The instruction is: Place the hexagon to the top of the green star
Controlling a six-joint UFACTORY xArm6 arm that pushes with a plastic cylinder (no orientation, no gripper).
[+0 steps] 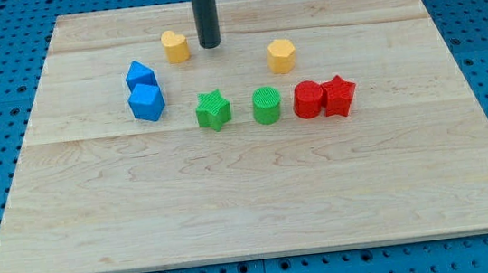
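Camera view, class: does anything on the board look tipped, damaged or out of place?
Nothing stands out. All eight blocks sit flat on the wooden board; my tip rests just right of the yellow heart, touching nothing.

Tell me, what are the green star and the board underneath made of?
The green star looks like matte plastic, probably 3D-printed: fine ridges line its top. The board looks like pale unvarnished wood, with visible grain and plank seams. My tip is beside the yellow heart, not over the star.
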